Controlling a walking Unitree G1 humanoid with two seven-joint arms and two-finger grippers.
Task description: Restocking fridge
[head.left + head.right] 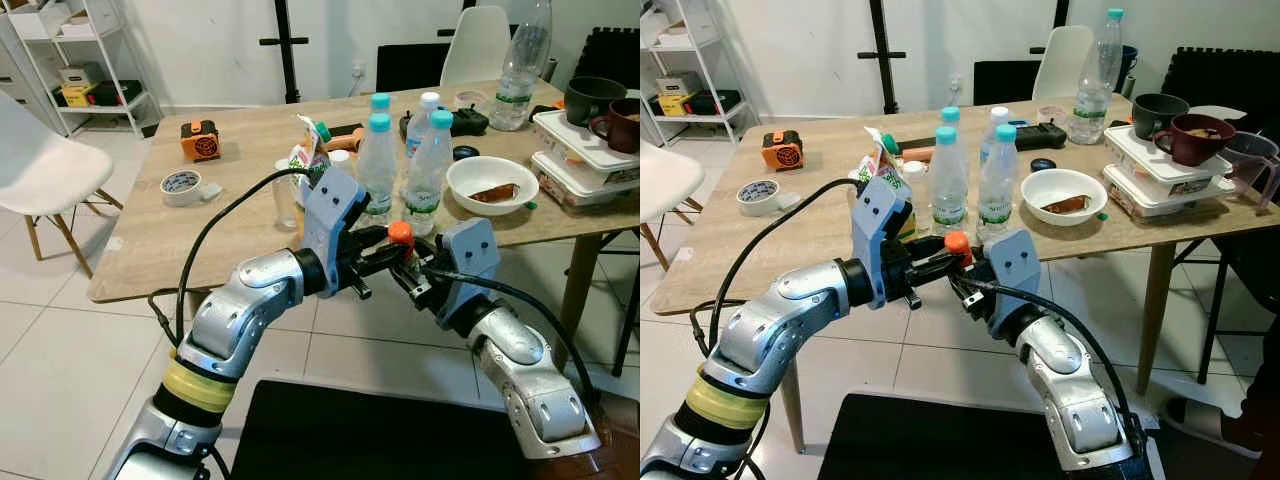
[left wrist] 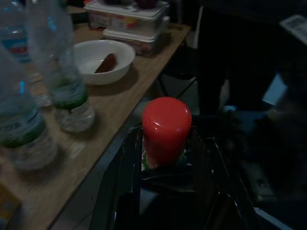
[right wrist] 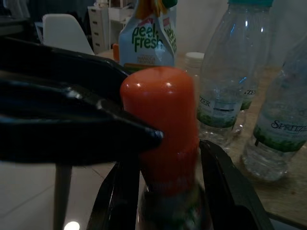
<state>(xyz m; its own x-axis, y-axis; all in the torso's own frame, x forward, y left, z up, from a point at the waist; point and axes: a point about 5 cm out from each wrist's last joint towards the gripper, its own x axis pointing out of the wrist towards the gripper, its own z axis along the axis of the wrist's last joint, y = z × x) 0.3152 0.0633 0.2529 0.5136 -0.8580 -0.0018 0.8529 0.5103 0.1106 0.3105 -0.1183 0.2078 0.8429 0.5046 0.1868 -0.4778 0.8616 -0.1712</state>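
We see one small bottle with an orange-red cap [image 1: 400,233] held in the air just off the near edge of the wooden table [image 1: 140,250], between the robot's two grippers. The left gripper [image 1: 385,247] reaches in from the left with its black fingers at the bottle's cap; the left wrist view shows the cap [image 2: 166,127] standing upright between those fingers. The right gripper [image 1: 412,272] meets it from the right, its two fingers clamped on the bottle's body below the cap, as the right wrist view shows [image 3: 163,129]. Both silver forearms are bent inward at chest height, so the grippers face each other and nearly touch.

On the table behind them we count four small water bottles [image 1: 378,165] with pale blue or white caps, standing upright in a tight cluster, and one taller clear bottle [image 1: 520,65] at the far right end. One juice carton [image 1: 310,160] stands just left of the cluster, with one small white-lidded jar [image 1: 912,195] beside it. One white bowl [image 1: 492,183] holding a brown piece of food sits to the right of the cluster. Further right are two stacked food containers [image 1: 585,160], carrying two dark mugs [image 1: 615,120]. One roll of tape [image 1: 182,185] and one orange device [image 1: 201,140] lie towards the table's left end.
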